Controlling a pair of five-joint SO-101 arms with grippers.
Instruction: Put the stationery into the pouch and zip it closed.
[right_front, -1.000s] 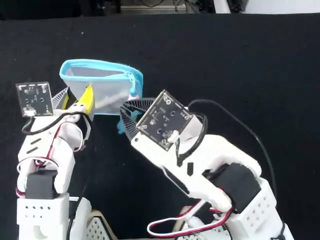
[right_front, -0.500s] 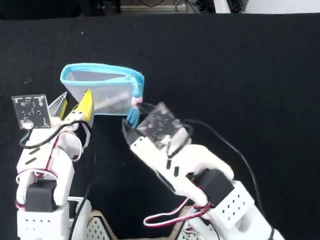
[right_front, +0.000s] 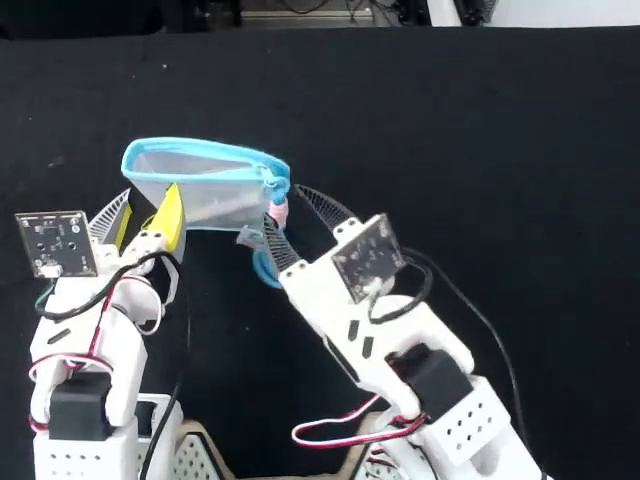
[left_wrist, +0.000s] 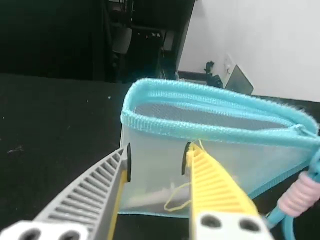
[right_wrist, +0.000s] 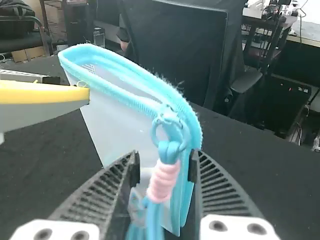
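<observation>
1. The pouch (right_front: 215, 195) stands upright on the desk (right_front: 450, 150), left of centre, with its mouth open along the top. The zip slider (right_wrist: 169, 121) sits at its right end, and a pink pull loop (right_wrist: 165, 182) hangs below it.
2. The left claw (left_wrist: 157, 159) is spread, its tips at the pouch's near wall by the left end, and it grips nothing. Unless it pinches there, the pouch will likely slide or topple when the zip is drawn.
3. The right claw (right_wrist: 163, 157) is spread too, straddling the pink pull loop without clamping it. If it closes low on that soft loop, the loop may slip out or the pouch may be tugged over.
4. Count: one pouch, one slider, one pink loop, two claws. Of the stationery, a pale shape shows through the wall, but the number is unclear.
</observation>
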